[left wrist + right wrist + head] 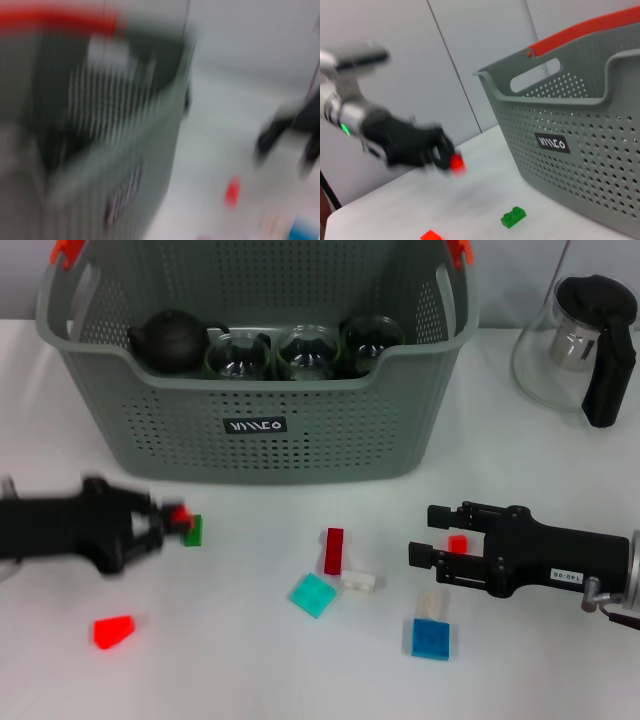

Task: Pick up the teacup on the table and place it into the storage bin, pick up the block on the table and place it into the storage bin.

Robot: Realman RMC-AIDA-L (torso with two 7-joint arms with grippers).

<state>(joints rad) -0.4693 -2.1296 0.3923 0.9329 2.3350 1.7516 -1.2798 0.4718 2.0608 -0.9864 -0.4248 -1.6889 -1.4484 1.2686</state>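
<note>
Small red block (pixel 180 513) pinched in left tool (pixel 166 519), blurred

The left tool (pixel 160 525) is smeared by motion blur. The basket (pixel 100 165) is streaked beyond detail in the left wrist view, its top cut off.

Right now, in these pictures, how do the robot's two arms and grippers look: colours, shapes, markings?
Both are matt black. The right gripper has two straight, blocky parallel fingers on a boxy body, with a small white label with dark characters and a silver metal joint behind it. The left gripper is likewise black and chunky; in the right wrist view its arm is silver-grey behind the black part, with a small green light.
</note>
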